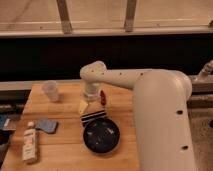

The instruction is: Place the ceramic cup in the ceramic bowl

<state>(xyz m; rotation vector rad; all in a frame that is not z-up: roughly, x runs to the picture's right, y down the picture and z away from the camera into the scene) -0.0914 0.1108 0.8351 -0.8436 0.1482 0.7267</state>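
Observation:
The ceramic cup is a small pale tumbler standing upright near the far left corner of the wooden table. The ceramic bowl is dark and glossy and sits near the table's front edge, right of the middle. My gripper hangs from the pale arm over the middle of the table. It is behind the bowl, to the right of the cup and apart from it. Nothing shows in its grasp.
A black-and-white striped flat piece lies just behind the bowl. A yellow item and a red item lie near the gripper. A white bottle with an orange label and a blue object lie at the left front.

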